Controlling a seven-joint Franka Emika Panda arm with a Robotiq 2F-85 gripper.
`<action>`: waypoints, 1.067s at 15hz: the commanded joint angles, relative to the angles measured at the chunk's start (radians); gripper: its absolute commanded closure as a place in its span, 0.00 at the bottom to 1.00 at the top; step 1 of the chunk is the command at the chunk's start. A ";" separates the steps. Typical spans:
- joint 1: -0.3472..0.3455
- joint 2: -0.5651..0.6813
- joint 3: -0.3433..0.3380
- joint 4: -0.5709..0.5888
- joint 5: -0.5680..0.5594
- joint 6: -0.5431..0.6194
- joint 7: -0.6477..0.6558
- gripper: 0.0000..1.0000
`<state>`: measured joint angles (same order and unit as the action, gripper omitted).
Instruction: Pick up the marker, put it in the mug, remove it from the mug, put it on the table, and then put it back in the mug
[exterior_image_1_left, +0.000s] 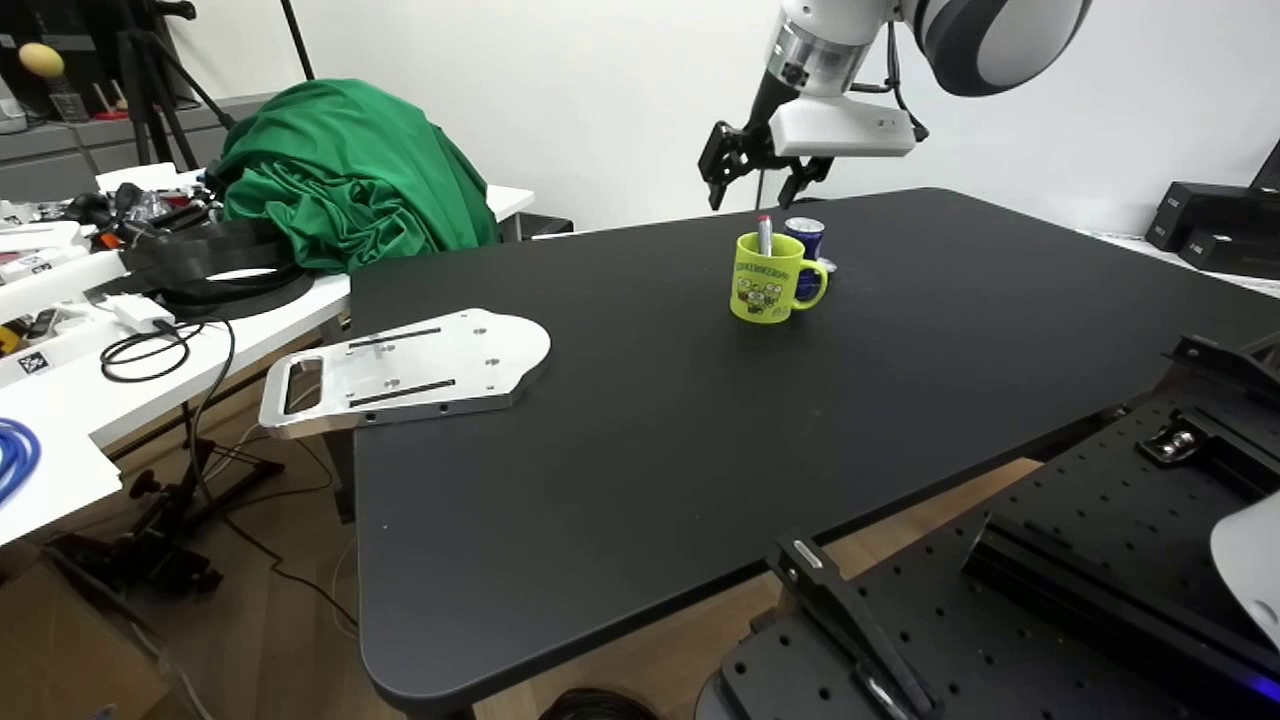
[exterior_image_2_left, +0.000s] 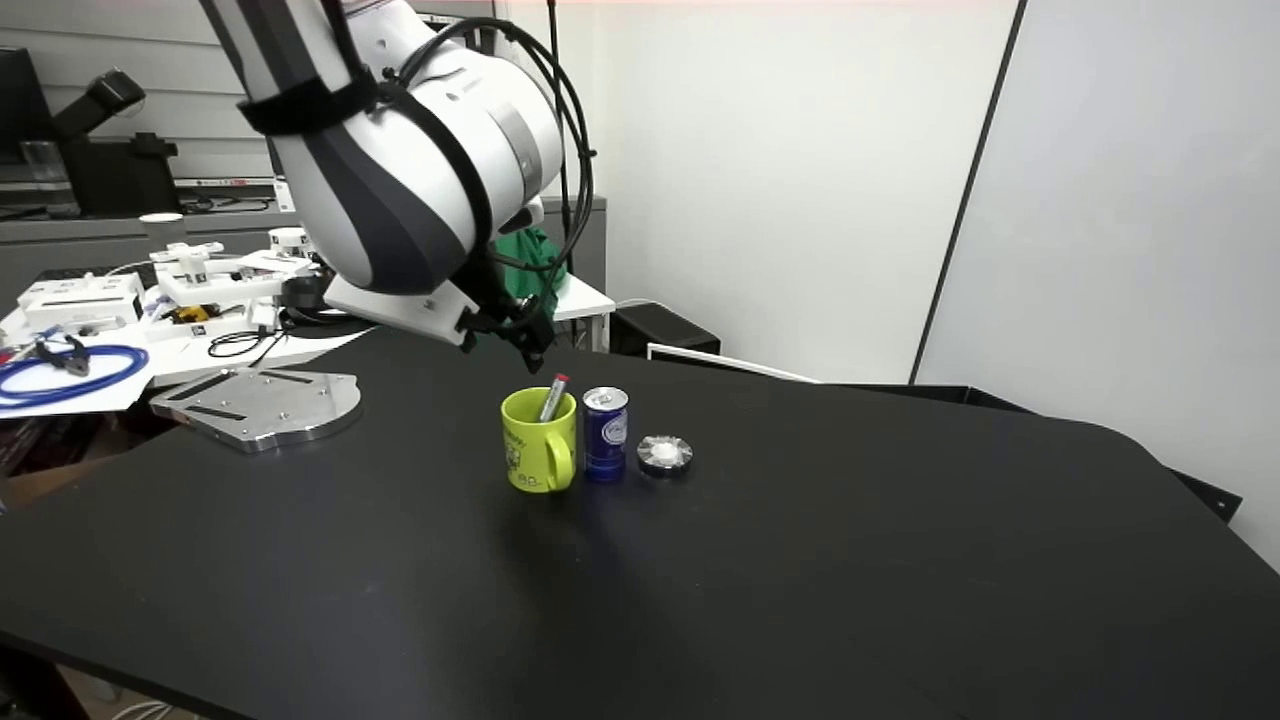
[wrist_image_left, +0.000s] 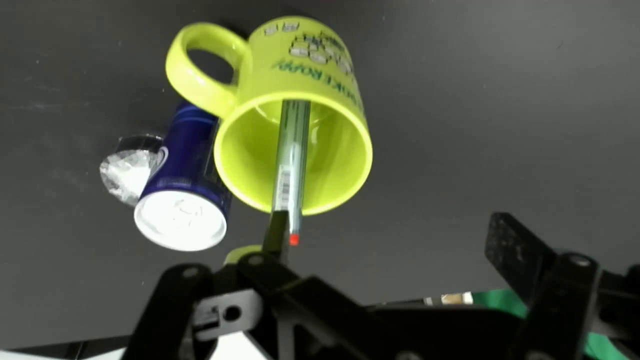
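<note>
1 time at least, got marker (wrist_image_left: 291, 165) into mug (exterior_image_1_left: 757, 280) below spread gripper (exterior_image_1_left: 750, 204). Perhaps finished; perhaps lacked removal, return.

Marker (exterior_image_2_left: 552, 400), lower end out of sight in mug (exterior_image_2_left: 536, 446)

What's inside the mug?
The marker leans in the mug, its red end above the rim. Nothing else shows in the visible interior. The mug's wall hides the marker's lower end and whatever lies there.
</note>
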<state>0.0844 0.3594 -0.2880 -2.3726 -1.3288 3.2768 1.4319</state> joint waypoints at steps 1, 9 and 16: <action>-0.254 -0.018 0.199 -0.144 0.062 0.054 -0.178 0.00; -0.808 0.160 0.745 -0.274 0.226 -0.151 -0.500 0.00; -1.176 0.110 1.238 -0.184 0.822 -0.697 -0.995 0.00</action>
<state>-0.9452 0.5235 0.7548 -2.5997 -0.6698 2.7622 0.5599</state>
